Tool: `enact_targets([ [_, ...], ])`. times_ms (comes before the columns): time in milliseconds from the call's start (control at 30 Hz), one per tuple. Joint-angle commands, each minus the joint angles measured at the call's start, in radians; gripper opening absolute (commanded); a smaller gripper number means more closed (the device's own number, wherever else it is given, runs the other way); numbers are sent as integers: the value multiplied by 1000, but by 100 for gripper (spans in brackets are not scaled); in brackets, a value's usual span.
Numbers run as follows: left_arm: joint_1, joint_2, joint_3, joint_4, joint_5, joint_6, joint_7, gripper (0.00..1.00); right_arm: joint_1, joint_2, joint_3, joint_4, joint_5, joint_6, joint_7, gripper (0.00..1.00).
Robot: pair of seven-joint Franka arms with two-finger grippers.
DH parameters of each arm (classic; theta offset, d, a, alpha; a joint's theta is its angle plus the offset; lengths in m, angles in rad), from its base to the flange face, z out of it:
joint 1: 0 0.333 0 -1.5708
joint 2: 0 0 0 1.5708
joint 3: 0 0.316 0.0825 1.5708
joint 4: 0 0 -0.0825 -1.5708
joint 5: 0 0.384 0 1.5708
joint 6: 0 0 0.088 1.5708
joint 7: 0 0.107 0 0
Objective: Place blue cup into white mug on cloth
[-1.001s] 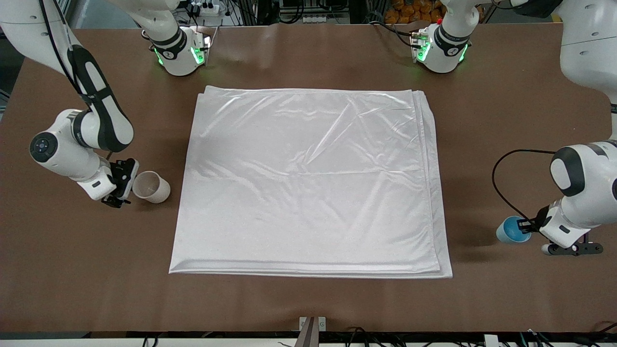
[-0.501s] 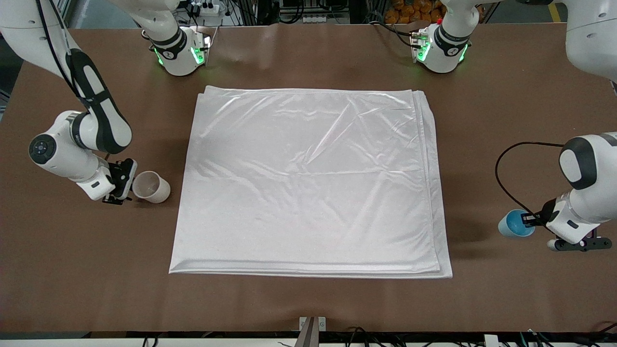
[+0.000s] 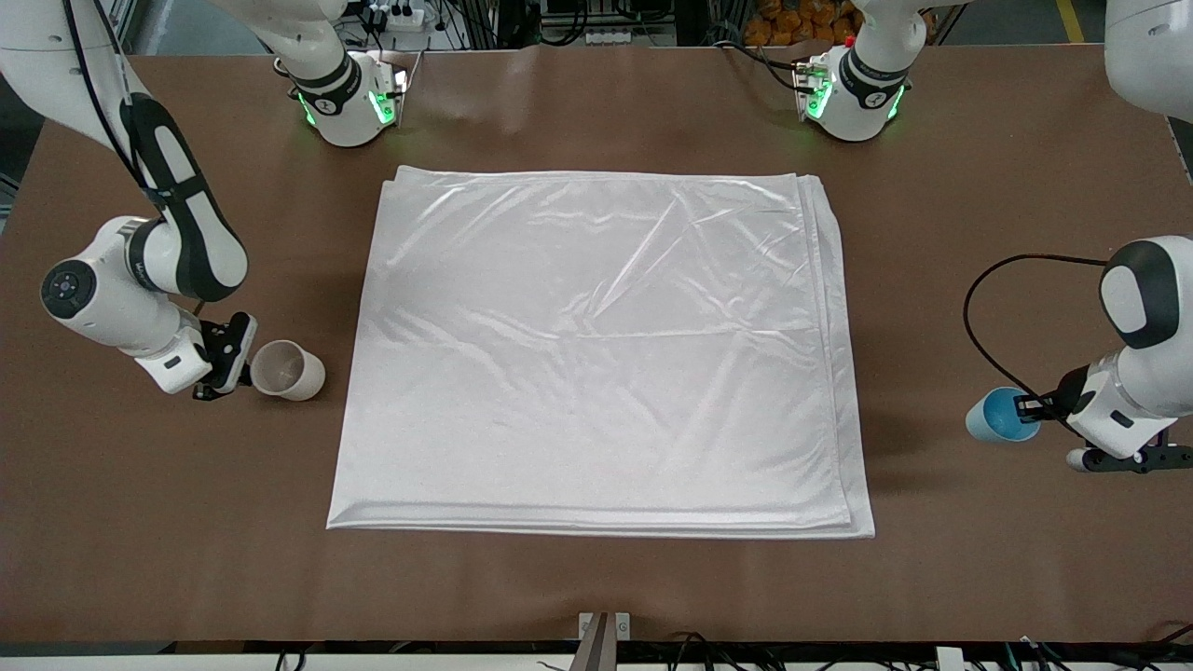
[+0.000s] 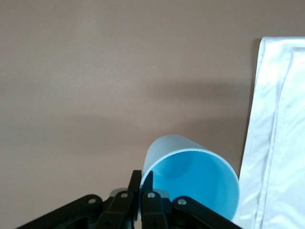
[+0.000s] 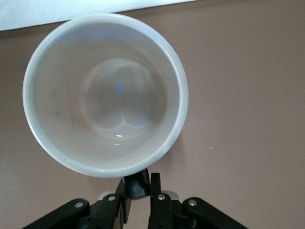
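The blue cup (image 3: 999,415) is off the cloth, toward the left arm's end of the table. My left gripper (image 3: 1030,407) is shut on its rim. In the left wrist view the blue cup (image 4: 190,183) has one finger inside its wall and one outside, where my left gripper (image 4: 143,183) pinches it. The white mug (image 3: 287,370) is beside the cloth (image 3: 596,345) at the right arm's end. My right gripper (image 3: 244,368) is shut on its rim. The right wrist view looks straight into the mug (image 5: 105,95), which holds nothing.
The brown table (image 3: 596,578) carries only the cloth and the two vessels. The cloth's edge (image 4: 281,119) lies close beside the blue cup. The arms' bases (image 3: 349,102) (image 3: 853,98) stand along the table edge farthest from the front camera.
My right gripper has shut on the mug's rim, and the mug has shifted slightly. My left arm has carried the blue cup upward in the front view.
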Motion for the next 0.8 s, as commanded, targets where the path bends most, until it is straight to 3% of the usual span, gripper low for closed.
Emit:
enact_targets([
  [0, -1, -45, -9, -15, -19, -48, -11, 0, -1, 3, 3, 32, 16, -11, -32, 0],
  [167, -1, -64, -12, -15, -19, -75, -11, 0, -43, -21, 5, 41, 16, -23, -90, 0],
  [400, -1, -79, -14, -15, -19, -91, -11, 0, -51, -64, 5, 127, 20, -185, -95, 0],
  [768, -1, -82, -50, 22, -16, -142, -80, 0, 77, -66, 23, 254, 24, -270, -54, 0],
])
